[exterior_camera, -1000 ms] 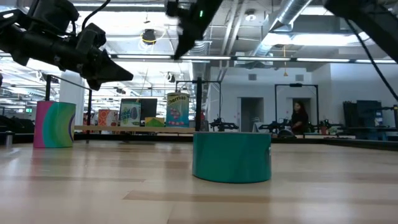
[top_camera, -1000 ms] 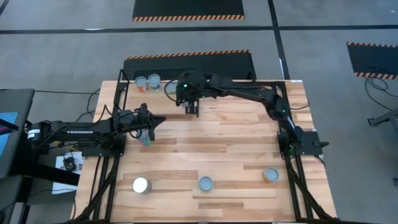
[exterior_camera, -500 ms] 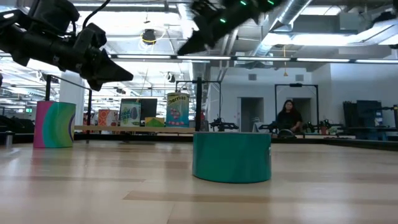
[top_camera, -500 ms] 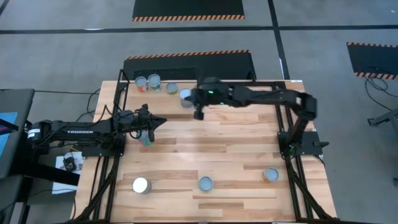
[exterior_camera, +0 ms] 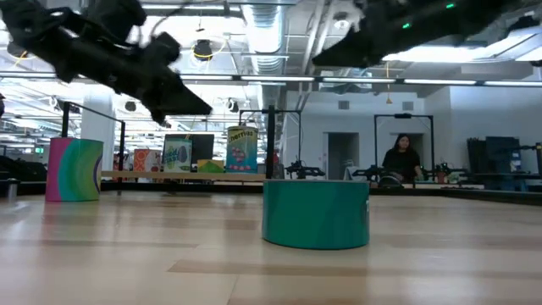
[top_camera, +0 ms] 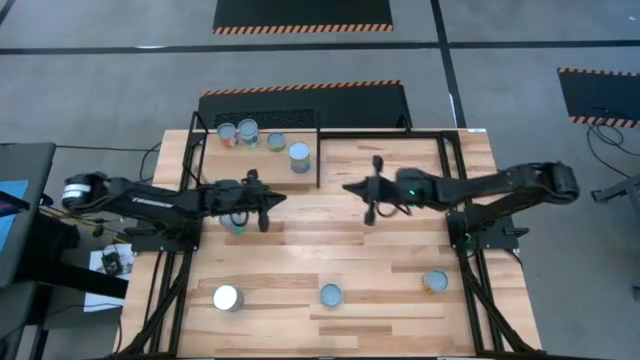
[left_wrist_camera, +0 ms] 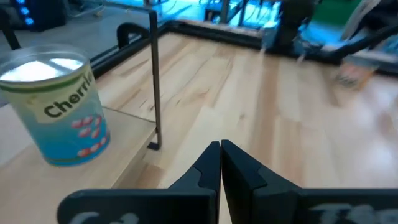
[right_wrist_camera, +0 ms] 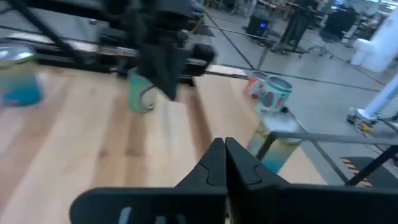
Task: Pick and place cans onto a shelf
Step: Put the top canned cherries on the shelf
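Note:
The shelf (top_camera: 258, 166) stands at the table's far left and carries several cans. The nearest of them, with a pale-blue top (top_camera: 299, 154), stands at the shelf's right end and shows as a "Cherries" tin (left_wrist_camera: 59, 106) in the left wrist view. My left gripper (top_camera: 281, 199) is shut and empty, above the table just near of the shelf. My right gripper (top_camera: 349, 188) is shut and empty, above the table's middle, pointing toward the left arm. A green-labelled can (top_camera: 236, 222) stands on the table beside my left arm and also shows in the right wrist view (right_wrist_camera: 142, 93).
Three more cans stand upright along the table's near side: a silver-topped one (top_camera: 227, 297), a teal one (top_camera: 330, 295) (exterior_camera: 316, 212) and one at the right (top_camera: 434, 282). The shelf's thin black frame post (left_wrist_camera: 154, 81) rises just ahead of my left gripper. A person (exterior_camera: 400, 161) stands far off in the room.
My right gripper has drawn back from the shelf toward the table's right edge and a little nearer. The pale-blue-topped can now stands uncovered on the shelf's right end, where the gripper was. My left gripper has gone a little toward the table's right edge.

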